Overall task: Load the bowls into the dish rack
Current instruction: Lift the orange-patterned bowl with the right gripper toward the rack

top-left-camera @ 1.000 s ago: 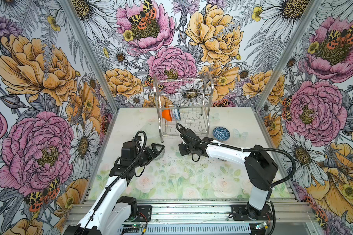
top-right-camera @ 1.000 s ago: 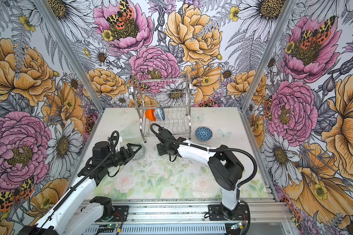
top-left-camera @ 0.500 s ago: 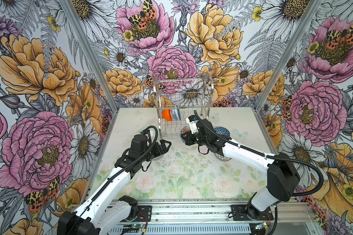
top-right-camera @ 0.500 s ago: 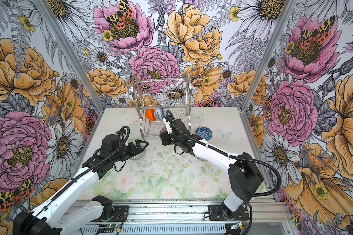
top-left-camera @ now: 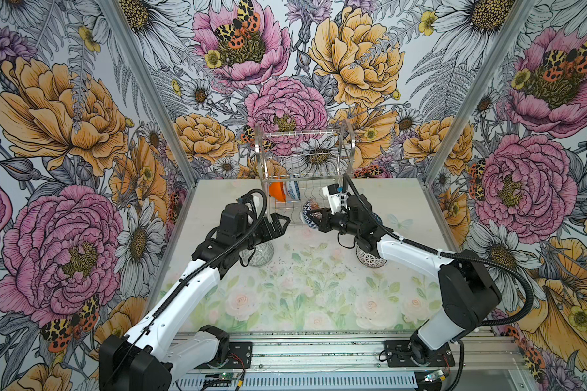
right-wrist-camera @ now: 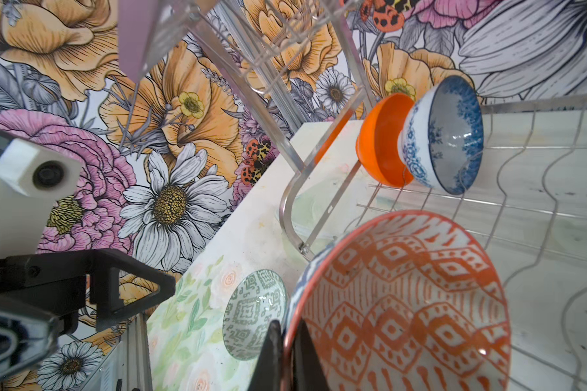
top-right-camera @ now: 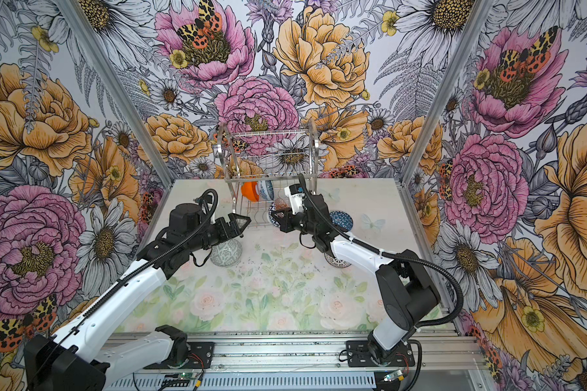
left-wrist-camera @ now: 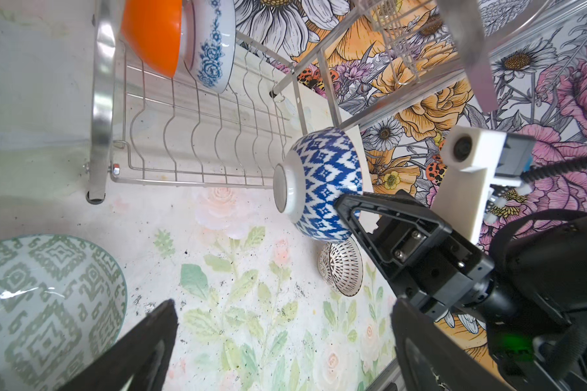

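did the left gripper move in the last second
Yes. The left gripper has moved up the view and rightward, closer to the dish rack and its front leg.

No text, label, brand, number or sign can be read in any of the views

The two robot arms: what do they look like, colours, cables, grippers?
Both match: the left arm and right arm have white link shells with black joints and black bases on a silver rail. A black ribbed cable hose loops along each. The left gripper and right gripper are black, with angular open-frame triangular fingers. A white boxy camera housing sits at each wrist.
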Action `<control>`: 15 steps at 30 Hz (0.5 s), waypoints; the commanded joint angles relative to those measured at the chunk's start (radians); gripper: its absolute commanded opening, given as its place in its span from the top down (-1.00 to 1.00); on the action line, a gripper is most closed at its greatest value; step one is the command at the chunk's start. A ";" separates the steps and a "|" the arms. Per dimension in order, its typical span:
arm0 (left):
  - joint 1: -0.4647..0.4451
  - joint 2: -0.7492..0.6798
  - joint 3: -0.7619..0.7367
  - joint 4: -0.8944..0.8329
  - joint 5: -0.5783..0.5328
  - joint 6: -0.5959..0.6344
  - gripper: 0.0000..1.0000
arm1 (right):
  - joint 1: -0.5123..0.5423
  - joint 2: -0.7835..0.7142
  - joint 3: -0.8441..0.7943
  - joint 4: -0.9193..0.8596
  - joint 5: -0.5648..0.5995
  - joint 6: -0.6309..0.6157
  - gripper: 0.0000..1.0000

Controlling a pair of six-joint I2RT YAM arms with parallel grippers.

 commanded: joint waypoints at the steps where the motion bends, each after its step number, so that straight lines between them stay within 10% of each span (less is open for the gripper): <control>1: -0.010 0.044 0.056 -0.021 -0.040 0.025 -0.97 | -0.035 0.048 0.002 0.207 -0.087 0.032 1.00; 15: -0.039 0.156 0.072 0.111 -0.077 0.024 -0.97 | -0.071 0.244 0.007 0.515 -0.105 0.136 1.00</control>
